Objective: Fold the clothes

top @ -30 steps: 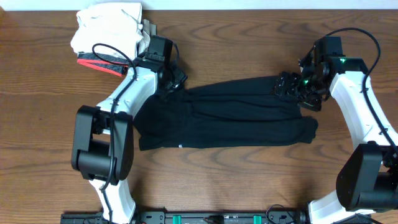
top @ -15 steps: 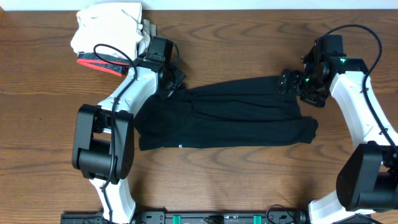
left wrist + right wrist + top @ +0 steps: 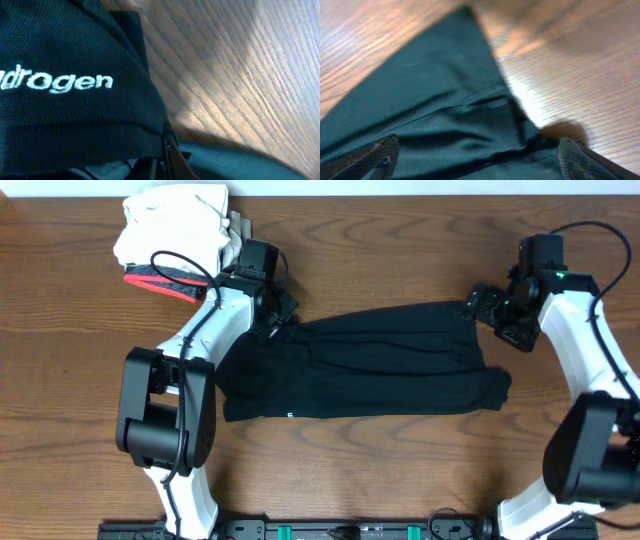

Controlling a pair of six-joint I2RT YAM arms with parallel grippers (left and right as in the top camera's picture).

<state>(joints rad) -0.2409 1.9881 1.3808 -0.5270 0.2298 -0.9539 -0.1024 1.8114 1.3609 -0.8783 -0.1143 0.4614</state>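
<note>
The clothes, a black shirt (image 3: 370,365), lie spread flat across the middle of the table, with a small white logo (image 3: 290,415) near the front edge. My left gripper (image 3: 275,315) is shut on the shirt's far left edge; in the left wrist view the jaws (image 3: 167,160) pinch black fabric (image 3: 75,120) beside white lettering (image 3: 60,82). My right gripper (image 3: 487,305) hovers open at the shirt's far right corner. Its two fingertips (image 3: 387,152) stand wide apart over the dark cloth (image 3: 445,110), holding nothing.
A pile of folded white and cream garments (image 3: 175,230) sits at the far left, with a red-trimmed grey one (image 3: 160,280) under it, close behind my left arm. Bare wooden table (image 3: 400,470) lies in front of the shirt.
My left gripper has closed on the shirt's far left edge. My right gripper has pulled back to the right and toward the far side, off the shirt's corner, staying open.
</note>
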